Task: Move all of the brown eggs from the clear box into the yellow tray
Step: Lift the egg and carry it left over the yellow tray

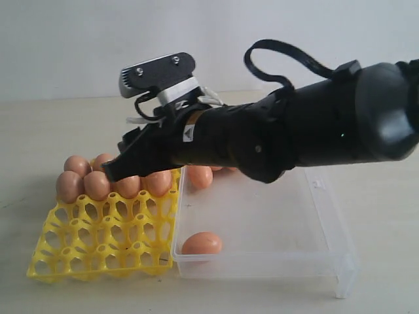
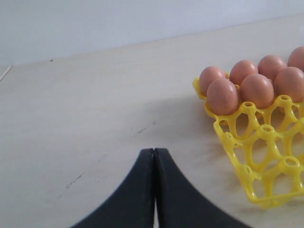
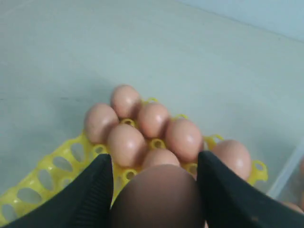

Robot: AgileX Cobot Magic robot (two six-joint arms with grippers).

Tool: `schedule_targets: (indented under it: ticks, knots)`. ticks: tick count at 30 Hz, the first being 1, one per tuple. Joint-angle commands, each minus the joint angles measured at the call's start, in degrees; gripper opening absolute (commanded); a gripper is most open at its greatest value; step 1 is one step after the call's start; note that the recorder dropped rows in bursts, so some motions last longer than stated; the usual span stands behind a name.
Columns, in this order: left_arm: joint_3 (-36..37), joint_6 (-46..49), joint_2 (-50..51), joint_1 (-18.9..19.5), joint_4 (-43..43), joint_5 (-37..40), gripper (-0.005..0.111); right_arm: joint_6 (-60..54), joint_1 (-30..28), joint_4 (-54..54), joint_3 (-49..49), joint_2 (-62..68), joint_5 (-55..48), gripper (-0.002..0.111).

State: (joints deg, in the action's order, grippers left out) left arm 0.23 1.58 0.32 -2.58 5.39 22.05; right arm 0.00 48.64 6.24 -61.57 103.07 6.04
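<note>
My right gripper (image 3: 154, 164) is shut on a brown egg (image 3: 159, 197), held just above the back rows of the yellow tray (image 1: 98, 242). Several brown eggs (image 1: 97, 185) fill the tray's far cups; its near cups are bare. In the exterior view the right arm reaches across, with its fingertips (image 1: 121, 167) over those eggs. The clear box (image 1: 275, 261) lies right of the tray, with one egg (image 1: 201, 243) at its near left corner and an egg (image 1: 200, 176) at its back, partly hidden by the arm. My left gripper (image 2: 154, 151) is shut and empty over bare table beside the tray (image 2: 256, 175).
The pale tabletop (image 1: 26, 131) stretches left of and behind the tray. The clear box's far corner (image 3: 289, 175) shows at the edge of the right wrist view. A white wall stands behind the table.
</note>
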Motion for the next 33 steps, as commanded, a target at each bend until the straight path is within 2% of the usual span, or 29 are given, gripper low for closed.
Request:
schedule_targets:
  ticks: [1,7,13,24,29,33]
  knots:
    - [-0.2,-0.3,-0.3,-0.3,-0.2,-0.4,0.000,-0.4,3.1,-1.2,0.3,1.8,8.1,0.000]
    - [-0.2,-0.3,-0.3,-0.3,-0.2,-0.4,0.000,-0.4,4.0,-2.3,-0.5,5.4,15.8,0.000]
    - [-0.2,-0.3,-0.3,-0.3,-0.2,-0.4,0.000,-0.4,4.6,-3.1,-3.3,8.5,16.3,0.000]
    - [-0.2,-0.3,-0.3,-0.3,-0.2,-0.4,0.000,7.3,5.4,-11.3,-8.6,13.9,19.6,0.000]
    - [-0.2,-0.3,-0.3,-0.3,-0.2,-0.4,0.000,8.2,5.4,-14.7,-9.5,15.2,24.7,0.000]
    - [-0.2,-0.3,-0.3,-0.3,-0.2,-0.4,0.000,11.8,5.4,-21.3,-9.5,16.1,28.4,0.000]
